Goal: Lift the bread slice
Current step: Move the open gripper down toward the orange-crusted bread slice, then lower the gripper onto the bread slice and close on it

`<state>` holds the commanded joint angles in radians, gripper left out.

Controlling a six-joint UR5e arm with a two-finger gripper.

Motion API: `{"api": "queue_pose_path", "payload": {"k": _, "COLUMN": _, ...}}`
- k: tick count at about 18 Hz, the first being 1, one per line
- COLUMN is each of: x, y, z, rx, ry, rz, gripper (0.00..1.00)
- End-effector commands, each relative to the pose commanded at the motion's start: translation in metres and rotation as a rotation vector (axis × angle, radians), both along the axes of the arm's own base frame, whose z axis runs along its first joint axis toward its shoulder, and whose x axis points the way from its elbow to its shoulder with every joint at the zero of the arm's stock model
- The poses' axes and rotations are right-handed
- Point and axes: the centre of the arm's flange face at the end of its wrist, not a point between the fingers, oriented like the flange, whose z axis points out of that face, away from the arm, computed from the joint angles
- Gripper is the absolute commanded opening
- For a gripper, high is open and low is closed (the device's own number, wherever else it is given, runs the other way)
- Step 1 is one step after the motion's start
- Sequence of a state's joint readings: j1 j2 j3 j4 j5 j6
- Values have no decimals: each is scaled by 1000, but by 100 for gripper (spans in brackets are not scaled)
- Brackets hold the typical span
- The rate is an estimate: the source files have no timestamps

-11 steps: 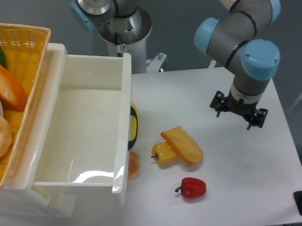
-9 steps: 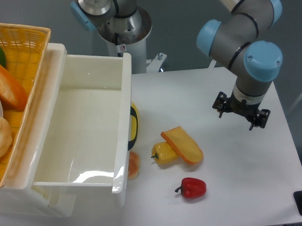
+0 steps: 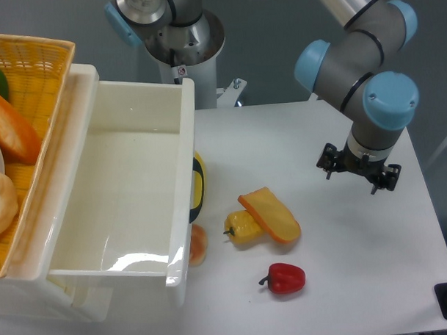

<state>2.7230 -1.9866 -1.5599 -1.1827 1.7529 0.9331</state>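
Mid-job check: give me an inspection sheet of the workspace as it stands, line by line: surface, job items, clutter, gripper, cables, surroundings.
Surface: white table, no spills seen.
Job's things: bread slice lies tilted near the table's middle, leaning on the yellow bell pepper; not gripped.
Clutter: red bell pepper in front of the slice, apart from it; a small orange item and a yellow-black item against the white bin, both partly hidden.
Gripper: gripper off to the right of the slice, holding nothing; open or shut cannot be told.
Cables: a black one at the second robot's base.
Surroundings: wicker basket at left holding an orange loaf; a second robot base behind the bin.
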Motion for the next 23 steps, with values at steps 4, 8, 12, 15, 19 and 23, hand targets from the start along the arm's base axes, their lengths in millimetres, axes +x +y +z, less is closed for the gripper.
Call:
{"api": "queue_pose_path", "payload": {"k": 4, "x": 24, "y": 30, "z": -3, "rx": 9, "ry": 27, "rz": 143, "gripper": 100}}
{"api": "queue_pose_path", "payload": {"k": 8, "x": 35, "y": 52, "z": 0, "rx": 111, "ry": 7, "rz": 323, "gripper": 100}}
{"api": "queue_pose_path", "payload": {"k": 12, "x": 36, "y": 78, "z": -12, "rx": 137, "ry": 7, "rz": 365, "gripper": 100}}
{"api": "queue_pose_path", "payload": {"k": 15, "x": 35, "y": 100, "z": -30, "rx": 135, "ry": 13, "rz": 440, "gripper": 100}}
{"api": "queue_pose_path", "payload": {"k": 19, "x": 33, "y": 115, "z": -34, "rx": 155, "ry": 43, "rz": 545, "gripper": 100}}
{"api": "queue_pose_path", "payload": {"k": 23, "x": 38, "y": 124, "z": -39, "rx": 157, "ry": 49, "rz": 620, "gripper": 100}}
